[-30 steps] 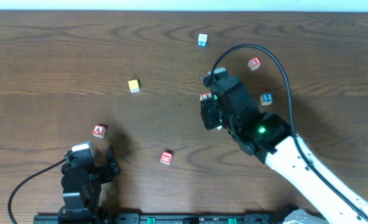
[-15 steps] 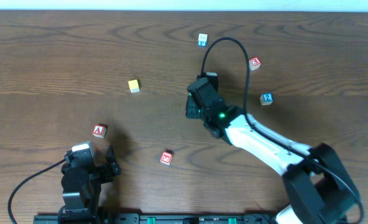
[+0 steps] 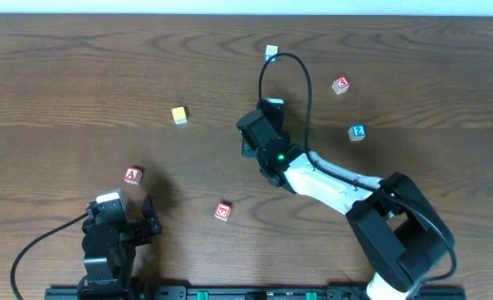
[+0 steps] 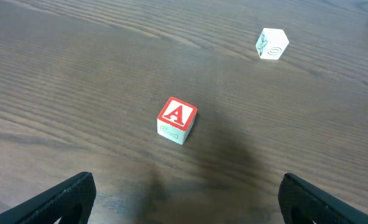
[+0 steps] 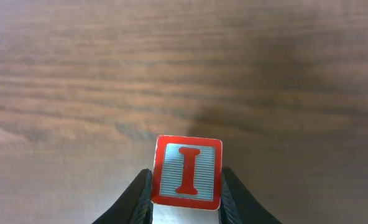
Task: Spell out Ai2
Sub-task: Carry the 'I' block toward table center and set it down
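Observation:
The red "A" cube (image 3: 132, 175) sits on the table at the left, and in the left wrist view (image 4: 177, 119) it lies ahead of my left gripper (image 4: 187, 190). My left gripper (image 3: 130, 212) is open and empty, just below that cube. My right gripper (image 3: 248, 140) is near the table's middle and is shut on the red "I" cube (image 5: 188, 172), held above the wood. In the overhead view the gripper hides the "I" cube. The blue "2" cube (image 3: 357, 132) lies at the right.
A yellow cube (image 3: 179, 115) lies left of the right gripper and looks pale in the left wrist view (image 4: 272, 43). A teal-marked cube (image 3: 271, 52) is at the back. Red-marked cubes lie at the back right (image 3: 340, 84) and front middle (image 3: 222, 211).
My right arm has swung left and slightly back across the table, carrying the "I" cube. The left arm and the loose cubes have not moved.

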You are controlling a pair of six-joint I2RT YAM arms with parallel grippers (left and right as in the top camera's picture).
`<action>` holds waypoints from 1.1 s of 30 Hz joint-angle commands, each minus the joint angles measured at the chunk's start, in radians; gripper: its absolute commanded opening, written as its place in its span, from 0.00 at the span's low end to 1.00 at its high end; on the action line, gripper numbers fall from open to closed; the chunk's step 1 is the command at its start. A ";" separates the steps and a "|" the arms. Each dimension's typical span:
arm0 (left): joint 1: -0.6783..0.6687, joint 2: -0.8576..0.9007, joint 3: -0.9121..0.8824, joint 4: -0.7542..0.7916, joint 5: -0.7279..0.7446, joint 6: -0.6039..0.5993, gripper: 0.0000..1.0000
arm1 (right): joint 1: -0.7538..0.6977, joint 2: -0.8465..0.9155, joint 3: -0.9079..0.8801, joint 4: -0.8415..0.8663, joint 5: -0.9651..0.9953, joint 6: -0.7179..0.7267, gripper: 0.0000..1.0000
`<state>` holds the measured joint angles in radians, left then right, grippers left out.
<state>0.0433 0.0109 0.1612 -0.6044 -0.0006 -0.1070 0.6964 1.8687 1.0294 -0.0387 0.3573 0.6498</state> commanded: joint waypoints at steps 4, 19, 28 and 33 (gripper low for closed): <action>0.002 -0.005 -0.008 -0.001 -0.009 0.006 0.95 | 0.012 0.089 0.094 -0.014 0.035 -0.019 0.01; 0.002 -0.005 -0.008 -0.001 -0.009 0.006 0.95 | 0.010 0.135 0.178 -0.180 -0.003 0.027 0.01; 0.002 -0.005 -0.008 -0.001 -0.009 0.006 0.95 | 0.010 0.148 0.178 -0.183 -0.003 0.026 0.02; 0.002 -0.005 -0.008 -0.001 -0.009 0.006 0.95 | 0.010 0.167 0.178 -0.186 -0.025 0.026 0.15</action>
<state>0.0433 0.0109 0.1612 -0.6048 -0.0006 -0.1070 0.6991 1.9987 1.1961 -0.2169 0.3523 0.6621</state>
